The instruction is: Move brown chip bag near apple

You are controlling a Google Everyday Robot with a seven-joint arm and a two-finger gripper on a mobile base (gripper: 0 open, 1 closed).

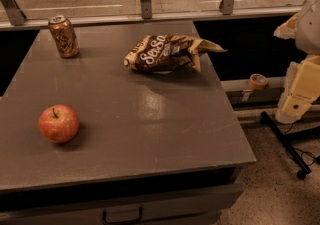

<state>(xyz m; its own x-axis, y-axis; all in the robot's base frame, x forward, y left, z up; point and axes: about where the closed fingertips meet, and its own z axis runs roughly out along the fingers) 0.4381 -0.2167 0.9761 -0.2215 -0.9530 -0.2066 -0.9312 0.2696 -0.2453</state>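
Note:
The brown chip bag (pixel 167 53) lies crinkled on the far middle of the grey table (pixel 150 119), with white lettering facing up and tan ends. The apple (pixel 59 123), red-orange with a short stem, sits near the table's front left. The two are far apart. My gripper (pixel 296 103) shows as cream-coloured parts at the right edge of the camera view, off the table and well to the right of the bag. It holds nothing that I can see.
A small orange-brown soda can (pixel 63 36) stands at the table's far left corner. A roll of tape (pixel 258 81) lies on a ledge right of the table. A black stand leg (pixel 285 144) crosses the floor at right. A railing with glass runs behind the table.

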